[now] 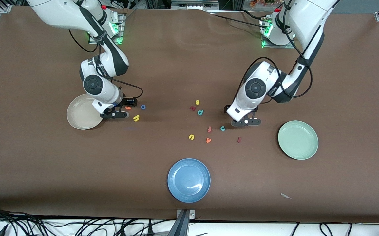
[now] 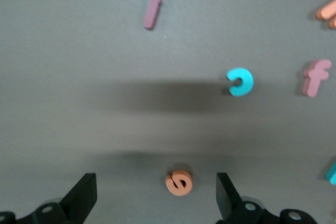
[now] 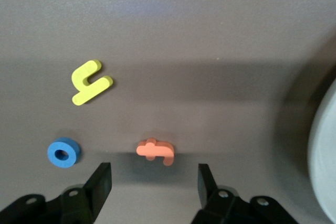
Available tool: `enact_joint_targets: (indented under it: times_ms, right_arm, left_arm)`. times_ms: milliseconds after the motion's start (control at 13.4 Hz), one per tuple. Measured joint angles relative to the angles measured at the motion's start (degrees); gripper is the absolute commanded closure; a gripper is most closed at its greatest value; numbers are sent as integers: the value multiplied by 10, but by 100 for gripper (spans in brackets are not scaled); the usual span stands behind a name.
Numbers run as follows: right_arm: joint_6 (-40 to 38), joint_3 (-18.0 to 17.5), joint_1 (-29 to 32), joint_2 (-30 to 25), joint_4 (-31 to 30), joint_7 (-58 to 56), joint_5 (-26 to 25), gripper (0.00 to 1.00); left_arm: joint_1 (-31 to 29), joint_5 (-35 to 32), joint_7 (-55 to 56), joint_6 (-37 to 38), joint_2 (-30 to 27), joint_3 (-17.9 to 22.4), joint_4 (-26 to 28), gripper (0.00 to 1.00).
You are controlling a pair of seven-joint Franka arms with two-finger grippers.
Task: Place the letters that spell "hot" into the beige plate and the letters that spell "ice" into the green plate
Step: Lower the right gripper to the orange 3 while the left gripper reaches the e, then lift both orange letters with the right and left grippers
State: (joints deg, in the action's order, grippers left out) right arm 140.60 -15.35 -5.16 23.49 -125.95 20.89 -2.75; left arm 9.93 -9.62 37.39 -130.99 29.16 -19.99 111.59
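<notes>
Orange foam makes the t, a small matte piece lying flat on the brown table cover, in the gap just ahead of the right pincer. That pincer hangs low over it with its black fingers spread and touching nothing. Just beside the pincer, on the side toward the middle of the table, lie the blue ring-shaped o and the yellow h, apart from each other. On its other side, close by, sits the beige plate, round, shallow and smooth; the pincer's arm overlaps its rim in the front view.

An orange e, round and flat, lies between the fingertips of the left pincer, whose fingers stand spread wide, clear of the letter. Farther out from this pincer lie the teal c and the dull red bar i, well apart. The pale green plate rests near this pincer, toward the left arm's end of the table.

Other letters are scattered between the two pincers: a salmon f beside the c, an orange v, a yellow u, a teal p, a yellow s and a dark red piece too small to read. Every letter lies on the cover, outside the plates. A blue plate sits nearest the front camera.
</notes>
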Motion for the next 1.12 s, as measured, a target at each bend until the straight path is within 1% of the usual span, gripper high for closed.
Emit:
enact_joint_targets:
  times_ms: [299, 374, 524, 598, 673, 748, 823, 897, 972, 1047, 1122]
  right_arm:
    - [6, 2, 3, 4, 0, -17, 0, 35]
    - [8, 2, 3, 7, 0, -17, 0, 34]
    - [15, 2, 4, 12, 0, -18, 0, 35]
    - [17, 2, 4, 14, 0, -18, 0, 36]
    - [18, 2, 4, 15, 0, -18, 0, 43]
    - [19, 2, 4, 16, 0, -18, 0, 47]
    - [19, 2, 4, 16, 0, -18, 0, 48]
    - [19, 2, 4, 17, 0, -18, 0, 53]
    - [19, 2, 4, 18, 0, -18, 0, 55]
    - [19, 2, 4, 18, 0, -18, 0, 55]
    - [19, 2, 4, 19, 0, -18, 0, 56]
  left_arm:
    - [0, 0, -1, -2, 18, -15, 6, 2]
    - [0, 0, -3, -5, 24, -17, 6, 5]
    - [0, 0, -5, -8, 32, -18, 11, 12]
    - [0, 0, -5, -9, 35, -18, 14, 16]
    - [0, 0, -5, -11, 37, -18, 18, 23]
    - [-1, 0, -5, -13, 38, -18, 21, 29]
    - [-2, 0, -5, -15, 38, -18, 23, 34]
    - [-2, 0, -5, -15, 38, -18, 23, 39]
    - [-3, 0, -5, -17, 38, -18, 23, 40]
    - [-3, 0, -5, -19, 39, -18, 23, 43]
    - [-3, 0, -5, -25, 40, -18, 23, 43]
